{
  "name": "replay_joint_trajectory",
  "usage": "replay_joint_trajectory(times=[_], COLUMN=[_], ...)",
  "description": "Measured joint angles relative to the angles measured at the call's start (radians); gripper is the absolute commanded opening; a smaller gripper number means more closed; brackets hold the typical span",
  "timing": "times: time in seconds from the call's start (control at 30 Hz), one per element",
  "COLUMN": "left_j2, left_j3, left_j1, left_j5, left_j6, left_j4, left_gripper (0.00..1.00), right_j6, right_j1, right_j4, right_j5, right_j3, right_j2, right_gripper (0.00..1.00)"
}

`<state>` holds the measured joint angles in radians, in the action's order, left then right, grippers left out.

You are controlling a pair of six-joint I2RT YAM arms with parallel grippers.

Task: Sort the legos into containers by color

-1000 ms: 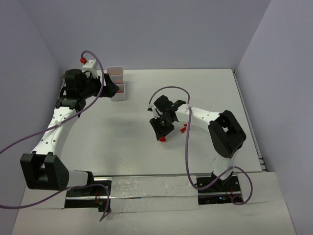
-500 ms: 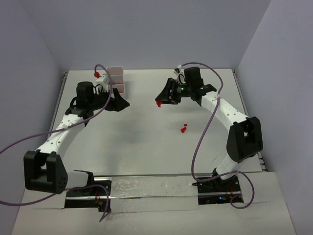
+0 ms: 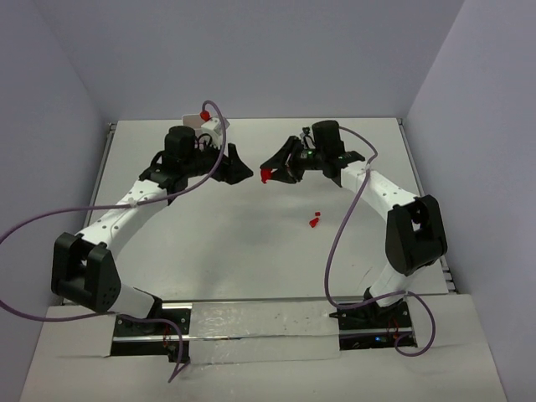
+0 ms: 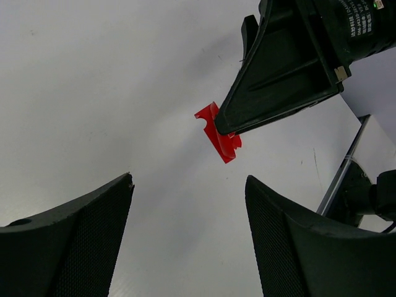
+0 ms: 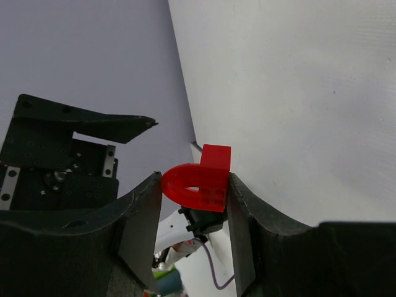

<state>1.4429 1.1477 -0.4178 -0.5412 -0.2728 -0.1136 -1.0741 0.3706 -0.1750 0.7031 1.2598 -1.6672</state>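
Observation:
My right gripper [image 3: 270,172] is shut on a red arch-shaped lego [image 3: 265,175] and holds it above the table, left of the back centre. In the right wrist view the lego [image 5: 201,179] sits pinched between both fingers [image 5: 139,216]. My left gripper [image 3: 241,172] is open and empty, its tips facing the right gripper a short gap away. In the left wrist view the red lego [image 4: 218,131] hangs from the right gripper's fingers [image 4: 278,80], ahead of my open jaws. Two more small red legos lie on the table. The white tray [image 3: 193,121] is mostly hidden behind the left arm.
Purple walls close in the table at the back and both sides. Purple cables [image 3: 335,243] loop over both arms. The left gripper's body [image 5: 68,154] fills the left of the right wrist view. No orange or purple legos show.
The right gripper lifted a red lego from mid-table and carried it back and left. The left gripper swung right, away from the tray, to face it.

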Motion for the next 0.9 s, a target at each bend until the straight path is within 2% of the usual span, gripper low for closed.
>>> replay_joint_trajectory(times=[0.63, 0.83, 0.9], left_j2=[0.067, 0.096, 0.11], left_j3=[0.002, 0.02, 0.026], left_j1=[-0.052, -0.053, -0.053], left_j5=[-0.069, -0.057, -0.056], left_j6=[-0.057, -0.075, -0.081], left_j4=[0.073, 0.089, 0.089], left_gripper=[0.7, 0.63, 0.56], right_j6=[-0.086, -0.089, -0.089], right_j1=[0.014, 0.033, 0.039], right_j4=[0.1, 0.122, 0.124], right_j5=[0.049, 0.055, 0.053], right_j3=[-0.034, -0.034, -0.034], right_j2=[0.0, 0.0, 0.0], right_gripper=[0.09, 0.09, 0.1])
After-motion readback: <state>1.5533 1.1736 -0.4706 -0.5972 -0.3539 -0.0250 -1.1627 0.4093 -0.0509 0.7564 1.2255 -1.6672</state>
